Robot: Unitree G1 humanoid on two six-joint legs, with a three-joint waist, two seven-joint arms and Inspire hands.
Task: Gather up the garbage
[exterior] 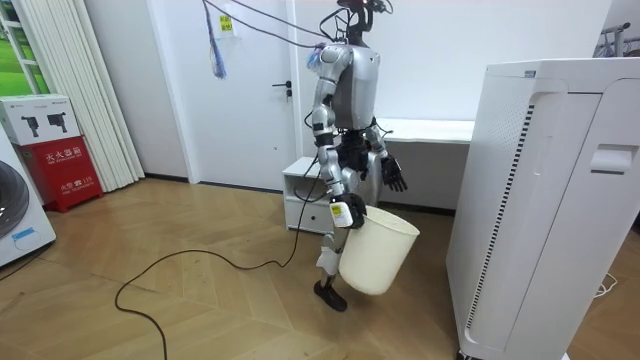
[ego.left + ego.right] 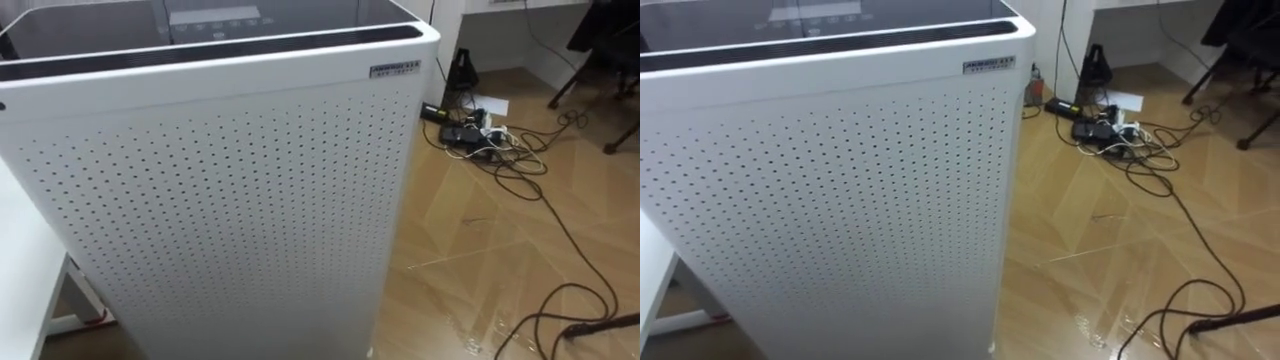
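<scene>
**A:** What stands nearest?

**B:** One white air purifier [image 2: 230, 200]. It is a tall box with rounded corners. The front is a sheet full of small round holes in even rows. The top [image 2: 200, 25] is dark and glossy.

**A:** What is around it?

**B:** At its left side I see the edge of one white desk [image 2: 20, 250]. At its right side is the floor [image 2: 500, 260], made of shiny wooden planks. A tangle of thin black and white cables [image 2: 500, 150] lies at the floor's far edge, by the wall.

**A:** Where is the robot?

**B:** In the room view it stands upright between the air purifier and one low white cabinet [image 1: 303, 185].

**A:** And the bin?

**B:** There is one white bin [image 1: 378, 255], smooth and round, narrower at the bottom. It hangs tilted beside the robot's leg, off the floor. The right hand [image 1: 347, 212] grasps its rim.

**A:** And the other hand?

**B:** The left hand [image 1: 394, 176] is near the hip, released, with the fingers spread. It holds nothing.
</scene>
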